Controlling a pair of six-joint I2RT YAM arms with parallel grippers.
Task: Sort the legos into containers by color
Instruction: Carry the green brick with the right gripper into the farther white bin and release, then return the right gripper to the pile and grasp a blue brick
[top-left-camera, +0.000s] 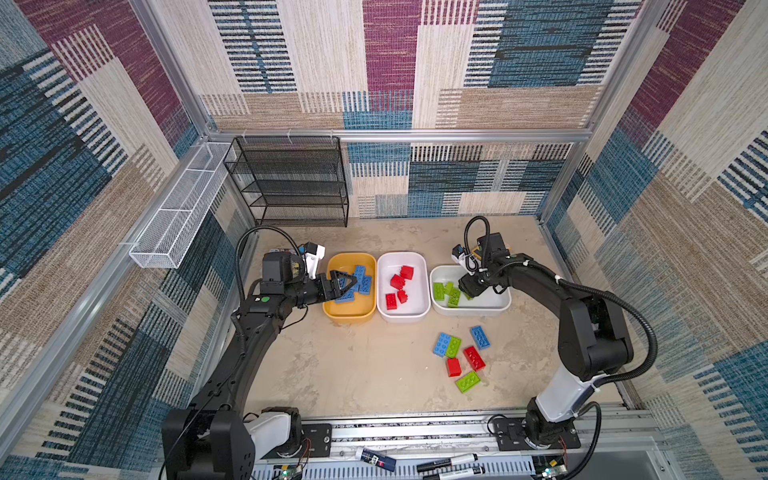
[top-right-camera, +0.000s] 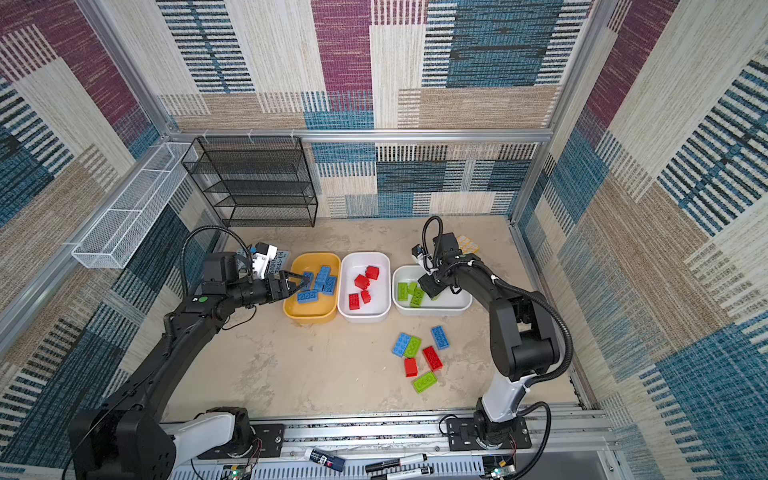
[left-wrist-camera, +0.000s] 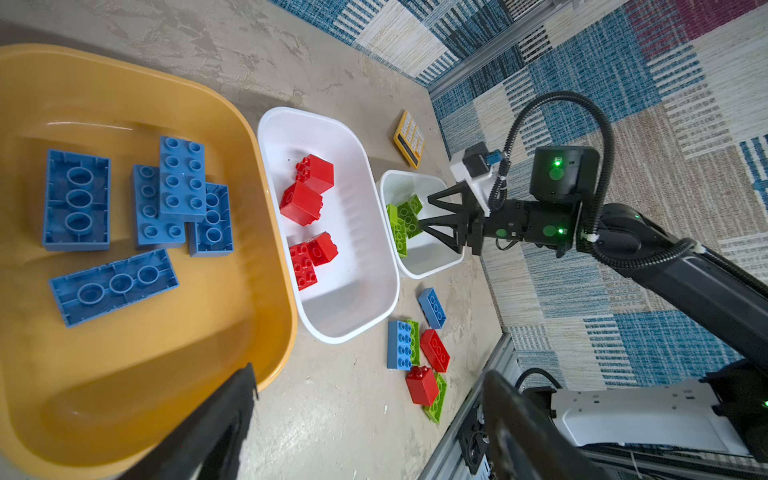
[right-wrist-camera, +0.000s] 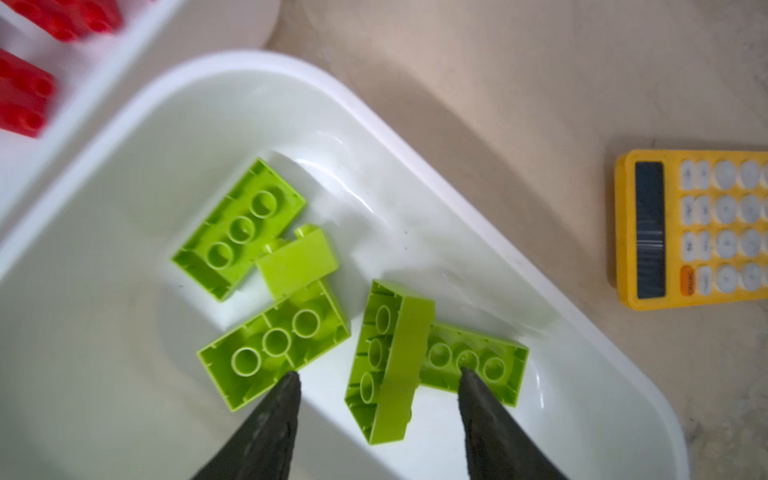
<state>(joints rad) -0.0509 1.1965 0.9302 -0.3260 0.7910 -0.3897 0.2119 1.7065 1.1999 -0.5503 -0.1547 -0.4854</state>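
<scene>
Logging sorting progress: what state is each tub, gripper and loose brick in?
Yellow tub: holds five blue bricks.
Middle white tub: holds four red bricks.
Right white tub: holds five green bricks.
Loose bricks: six, unsorted.
Left gripper: open, empty.
Right gripper: open, empty.

No legible text — card (top-right-camera: 284, 259) lettering, calculator (right-wrist-camera: 698, 232) keys too blurred.

The scene is brightly and evenly lit from above, and only soft, short shadows are cast on the mottled beige tabletop (top-left-camera: 353, 374). In both top views the upright aluminium frame posts (top-left-camera: 174, 70) are splayed outward by wide-angle distortion. Pale glare is seen on the glossy inner wall of the white rounded plastic tub (right-wrist-camera: 365, 187), and the red studded plastic bricks (right-wrist-camera: 25, 99) at that frame's edge are blurred.
</scene>
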